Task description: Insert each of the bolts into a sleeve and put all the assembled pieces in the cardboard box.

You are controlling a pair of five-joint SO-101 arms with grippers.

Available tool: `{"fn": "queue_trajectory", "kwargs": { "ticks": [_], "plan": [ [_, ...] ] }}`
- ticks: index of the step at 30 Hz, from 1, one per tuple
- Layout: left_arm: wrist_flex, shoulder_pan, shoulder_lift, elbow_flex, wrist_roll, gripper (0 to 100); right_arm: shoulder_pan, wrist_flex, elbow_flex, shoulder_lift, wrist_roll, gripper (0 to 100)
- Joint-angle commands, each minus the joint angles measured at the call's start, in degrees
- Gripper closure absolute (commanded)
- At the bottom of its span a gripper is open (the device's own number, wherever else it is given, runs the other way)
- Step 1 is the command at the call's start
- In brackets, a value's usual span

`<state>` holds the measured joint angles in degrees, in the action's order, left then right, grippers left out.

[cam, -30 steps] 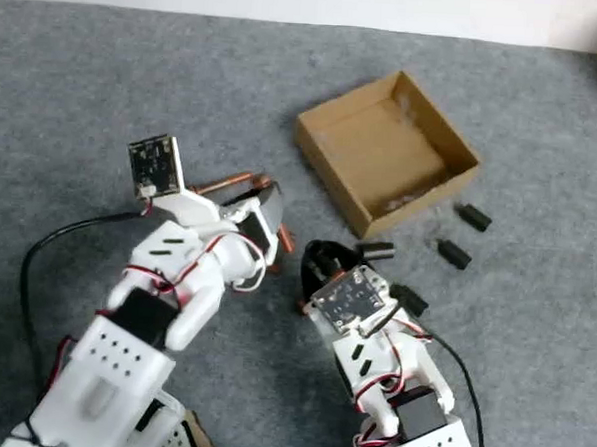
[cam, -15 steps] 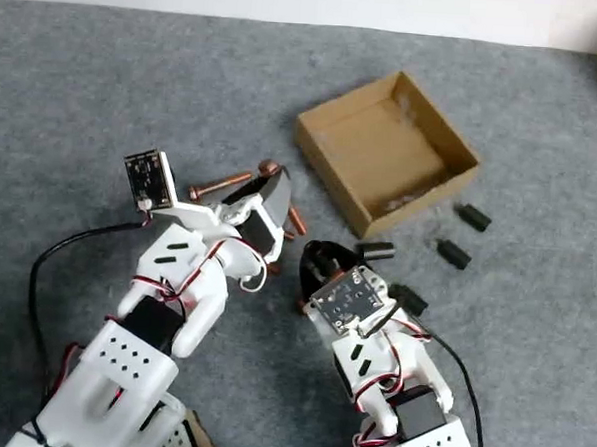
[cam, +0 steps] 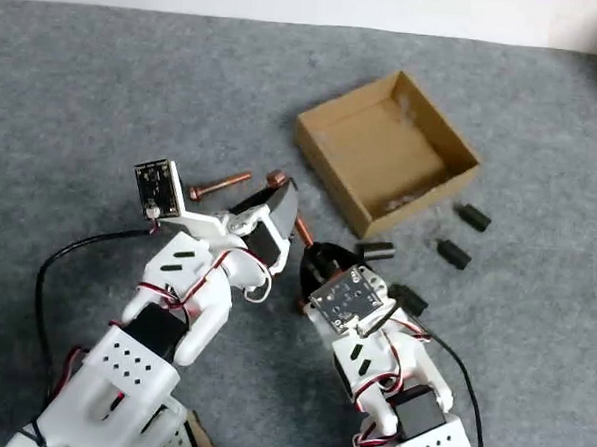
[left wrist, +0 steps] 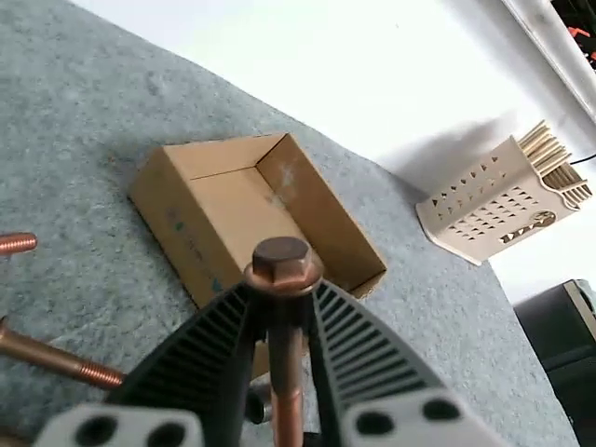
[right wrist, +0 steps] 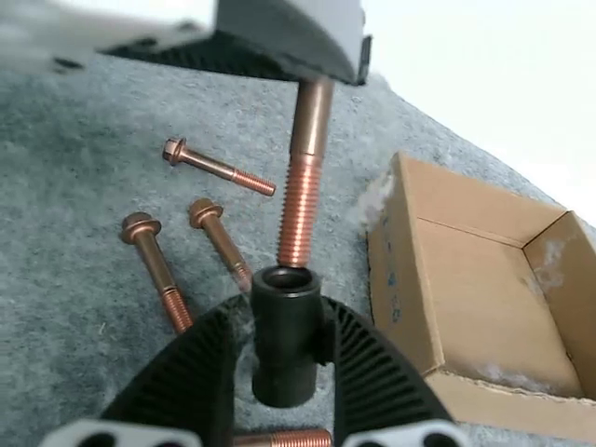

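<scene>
your left pincer [left wrist: 282,303] pinches a bolt [left wrist: 282,270], tip right at the sleeve [right wrist: 285,358] mouth. your right pincer [right wrist: 285,312] clamps that sleeve near the cardboard box [cam: 329,175].

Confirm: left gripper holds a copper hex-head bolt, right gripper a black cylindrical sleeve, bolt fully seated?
Not seated: in the right wrist view the copper hex-head bolt only reaches the mouth of the black cylindrical sleeve, threads exposed. Left gripper holds the bolt, right gripper the sleeve.
</scene>
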<state>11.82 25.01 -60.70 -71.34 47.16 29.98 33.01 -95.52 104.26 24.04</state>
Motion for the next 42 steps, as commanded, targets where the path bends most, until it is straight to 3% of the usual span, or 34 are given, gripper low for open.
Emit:
{"fn": "queue_trajectory", "kwargs": {
  "ticks": [1,29,32,38,42],
  "plan": [
    [-0.62,3.56,-1.27,-0.4,-2.46,99,0.66,-1.36,-0.75,1.01,-0.7,99.3],
    [1.23,7.52,-1.8,-0.31,-3.52,99,0.66,2.15,1.89,1.1,-9.85,99.3],
    [4.84,9.01,-1.8,-0.22,-3.96,99,0.57,2.15,1.89,1.1,-9.76,99.3],
    [16.53,19.47,-1.54,1.36,-24.0,99,0.4,2.07,1.98,1.1,-9.76,99.3],
    [16.35,16.75,-1.8,0.13,-30.33,99,0.31,2.07,1.98,1.1,-9.76,99.3]
  ]
}}
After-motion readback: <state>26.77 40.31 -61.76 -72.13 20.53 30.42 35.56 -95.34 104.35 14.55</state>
